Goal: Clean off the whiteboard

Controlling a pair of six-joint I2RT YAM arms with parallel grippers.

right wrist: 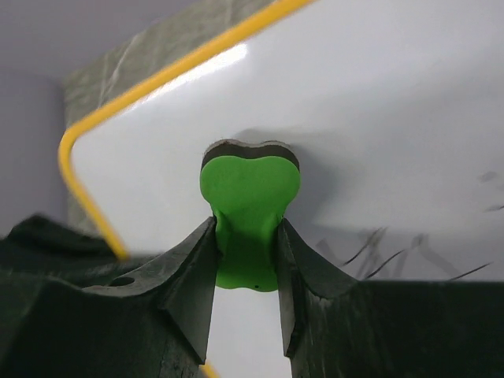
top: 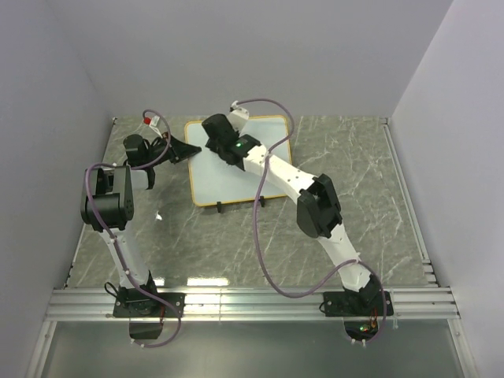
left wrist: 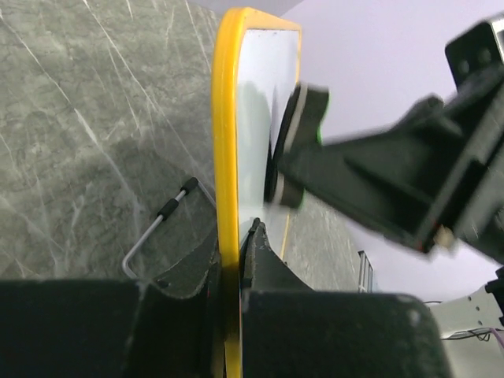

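Observation:
The whiteboard [top: 228, 185] stands tilted at the back middle of the table, white with an orange-yellow frame. My left gripper [top: 189, 152] is shut on its left frame edge [left wrist: 226, 197], one finger on each side. My right gripper [top: 214, 135] is shut on the green eraser [right wrist: 248, 216], whose dark pad rests on the white surface [right wrist: 378, 118] near the board's far left corner. Black pen strokes [right wrist: 394, 252] show on the board beside my right finger. In the left wrist view the eraser [left wrist: 295, 142] is pressed against the board face.
A thin wire foot with a black tip [left wrist: 161, 220] sticks out from under the board. The table is grey-green marble [top: 354, 173]. Purple walls close in the back and both sides. An aluminium rail [top: 252, 303] runs along the near edge.

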